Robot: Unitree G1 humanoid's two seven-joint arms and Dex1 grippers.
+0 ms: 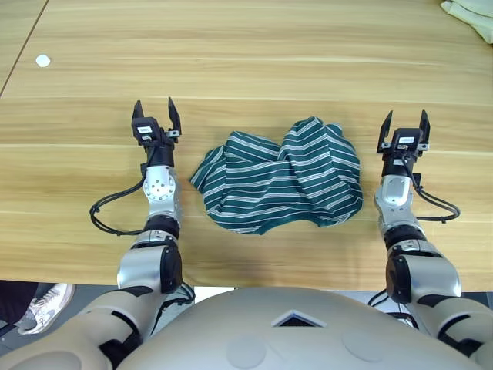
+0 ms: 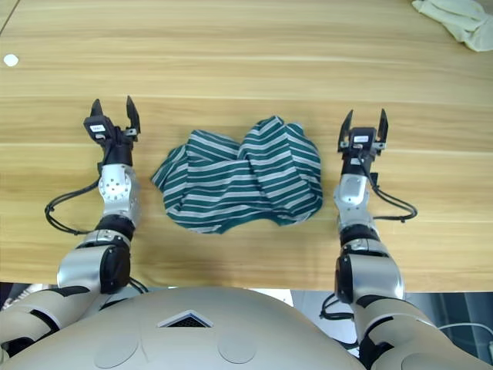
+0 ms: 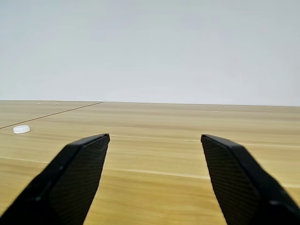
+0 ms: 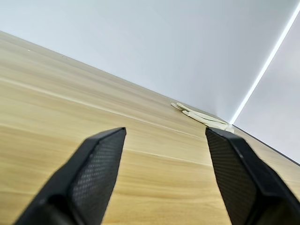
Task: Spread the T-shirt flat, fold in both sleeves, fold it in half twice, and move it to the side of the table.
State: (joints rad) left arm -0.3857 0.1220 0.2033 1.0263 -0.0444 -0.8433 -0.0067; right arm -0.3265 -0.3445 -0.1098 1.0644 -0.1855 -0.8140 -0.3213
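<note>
Green with thin white stripes, the shirt (image 1: 279, 176) lies crumpled in a heap on the wooden surface (image 1: 254, 69), between the left jaws and the right jaws, touching neither. Its long axis runs left to right; collar and hem cannot be made out among the folds. Both sets of jaws stand wide apart, holding nothing, pointing forward

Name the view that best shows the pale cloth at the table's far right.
The right eye view: most of the pale cloth lies in frame, seen from above. The left eye view crops it at its edge; the right wrist view shows it as a distant strip.
</note>
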